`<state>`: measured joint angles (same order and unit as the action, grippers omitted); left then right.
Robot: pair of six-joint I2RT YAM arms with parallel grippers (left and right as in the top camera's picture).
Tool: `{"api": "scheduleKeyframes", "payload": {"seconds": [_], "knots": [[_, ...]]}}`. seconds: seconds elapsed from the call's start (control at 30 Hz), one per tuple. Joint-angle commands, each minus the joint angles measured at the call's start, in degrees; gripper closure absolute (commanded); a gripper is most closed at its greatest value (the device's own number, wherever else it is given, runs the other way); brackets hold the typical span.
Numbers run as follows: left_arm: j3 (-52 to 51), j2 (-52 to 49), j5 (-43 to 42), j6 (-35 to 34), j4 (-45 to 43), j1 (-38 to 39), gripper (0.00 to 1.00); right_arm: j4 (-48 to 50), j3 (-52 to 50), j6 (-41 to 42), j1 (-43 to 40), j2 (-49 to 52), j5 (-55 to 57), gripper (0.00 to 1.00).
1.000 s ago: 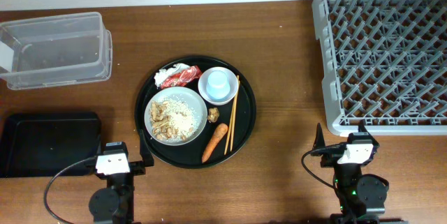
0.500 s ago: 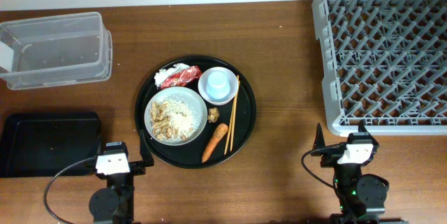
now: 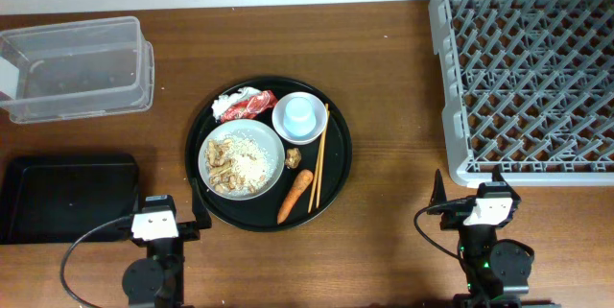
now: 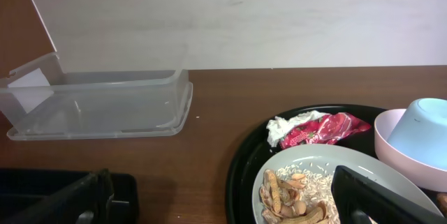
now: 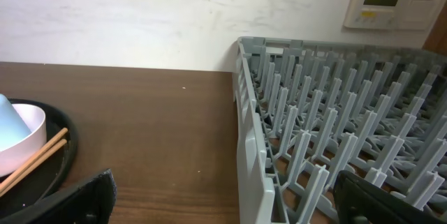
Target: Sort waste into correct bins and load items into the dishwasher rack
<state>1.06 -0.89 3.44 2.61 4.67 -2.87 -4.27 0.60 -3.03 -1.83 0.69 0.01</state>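
Starting overhead: both my pincers are wide open and hold nothing; left gripper sits just beside round black tray, right gripper near rack corner; nothing sorted yet, I judge; carrot lies nearest, beside chopsticks; clear tub at far left, flat black tray by my left arm.

Left wrist: plate w/ rice scraps right ahead, red wrapper behind; I'd take loose waste first, drop from above, pinch mid-body, don't nudge plate or cup.

Right wrist: rack close at right; keep rt arm clear while left works.
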Motion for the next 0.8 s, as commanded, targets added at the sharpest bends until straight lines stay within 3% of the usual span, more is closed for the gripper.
{"api": "scheduleKeyframes", "payload": {"seconds": [0.0,0.07,0.27,0.33,0.47,0.6,0.77], "knots": [[-0.52,0.33,-8.41,-4.42,-0.33,-0.28,0.01,-0.39,-0.28,0.48,0.22,-0.48,0.48,0.02],[-0.5,0.31,-21.9,-10.86,-1.49,-0.28,0.01,-0.39,-0.28,0.5,0.22,-0.48,0.48,0.02],[-0.48,0.31,-55.74,-10.95,-1.75,-0.28,0.01,-0.39,-0.28,0.5,0.22,-0.48,0.48,0.02],[-0.48,0.31,-61.24,-10.95,-6.8,-0.28,0.01,-0.42,-0.28,0.5,0.22,-0.48,0.48,0.02],[-0.48,0.31,-64.0,-13.05,-15.28,-0.28,0.01,-0.42,-0.28,0.5,0.22,-0.48,0.48,0.02],[-0.42,0.28,-59.47,-26.88,-23.85,-0.28,0.01,-0.42,-0.28,0.48,0.22,-0.48,0.48,0.02],[2.67,-1.33,-58.47,-28.06,-18.95,-0.28,0.01,-0.42,-0.28,0.48,0.22,-0.48,0.48,0.02]]}}
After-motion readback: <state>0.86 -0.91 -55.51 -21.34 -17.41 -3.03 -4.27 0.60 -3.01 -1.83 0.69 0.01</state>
